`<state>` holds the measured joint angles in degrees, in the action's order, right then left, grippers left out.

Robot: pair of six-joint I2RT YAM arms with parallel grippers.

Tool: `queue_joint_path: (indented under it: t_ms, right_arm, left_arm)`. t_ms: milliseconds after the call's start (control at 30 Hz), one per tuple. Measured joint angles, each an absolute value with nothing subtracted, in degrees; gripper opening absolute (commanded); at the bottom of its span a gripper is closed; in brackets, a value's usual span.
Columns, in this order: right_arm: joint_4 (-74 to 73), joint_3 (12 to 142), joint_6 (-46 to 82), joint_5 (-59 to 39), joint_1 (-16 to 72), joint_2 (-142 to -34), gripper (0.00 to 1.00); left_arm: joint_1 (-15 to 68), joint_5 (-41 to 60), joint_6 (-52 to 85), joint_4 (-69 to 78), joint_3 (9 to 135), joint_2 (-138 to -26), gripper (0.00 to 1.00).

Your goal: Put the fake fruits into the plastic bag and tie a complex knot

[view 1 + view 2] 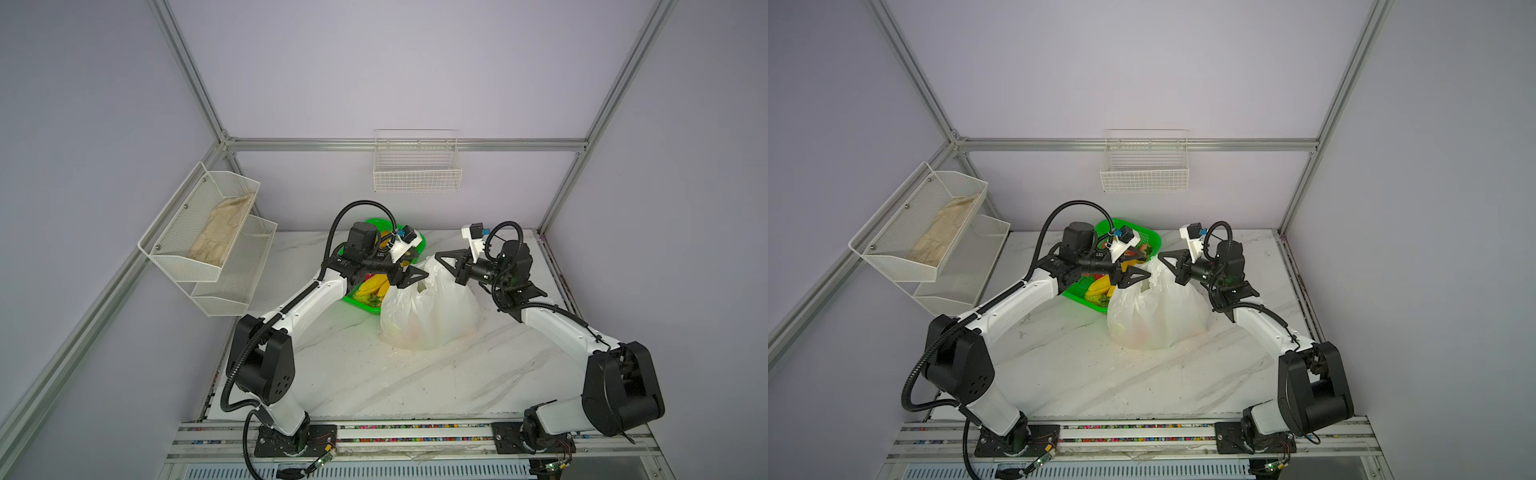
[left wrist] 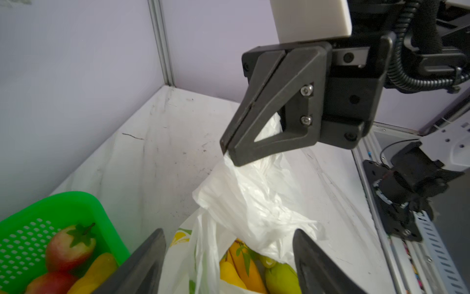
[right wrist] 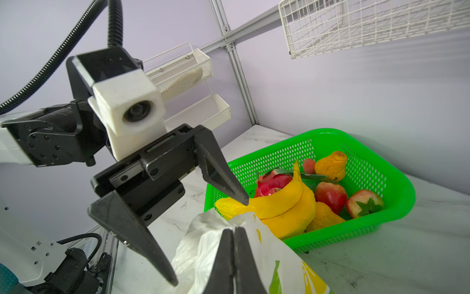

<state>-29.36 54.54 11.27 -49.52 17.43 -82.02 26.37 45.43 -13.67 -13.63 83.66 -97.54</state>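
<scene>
The plastic bag (image 1: 428, 316) (image 1: 1154, 316) stands mid-table, white and crinkly, with a lemon print. My right gripper (image 1: 438, 257) (image 3: 234, 229) is shut on the bag's top edge (image 2: 229, 165) and holds it up. My left gripper (image 1: 419, 276) (image 2: 229, 239) is open, its fingers on either side of a loose bag handle (image 2: 203, 241) without pinching it. Inside the bag lie fake fruits: a yellow one, an orange one with green leaves and a green pear (image 2: 279, 277). More fake fruits (image 3: 287, 203) fill the green basket (image 3: 368, 152). No knot is in view.
The green basket (image 1: 419, 241) sits right behind and left of the bag, under my left wrist. A white wire basket (image 1: 417, 174) hangs on the back wall. A two-tier mesh rack (image 1: 232, 286) holding a beige cloth (image 1: 222, 232) hangs on the left wall.
</scene>
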Motion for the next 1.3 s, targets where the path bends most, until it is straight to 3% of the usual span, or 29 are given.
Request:
queue_joint_path:
  t_ms: [267,800,1067,1200,1300]
  right_arm:
    - [-29.4,54.5,11.2,-50.2,17.4,-82.0,0.00]
    - [-30.3,54.5,11.6,-50.2,17.4,-82.0,0.00]
    - [-29.7,54.6,10.5,-49.8,17.4,-82.0,0.00]
    - [-27.3,55.1,7.8,-48.2,17.4,-81.9,0.00]
    - [-24.8,55.4,5.0,-46.3,17.4,-81.2,0.12]
  left_arm:
    - [26.4,48.1,-15.3,-19.9,92.1,-103.0,0.57]
    - [26.8,49.4,-18.9,-26.5,97.0,-107.8,0.33]
    - [26.8,49.4,-21.1,-28.0,97.1,-108.2,0.03]
    - [26.9,48.9,-23.0,-28.5,97.1,-108.2,0.00]
    - [27.0,48.8,-24.7,-28.7,97.1,-108.2,0.00]
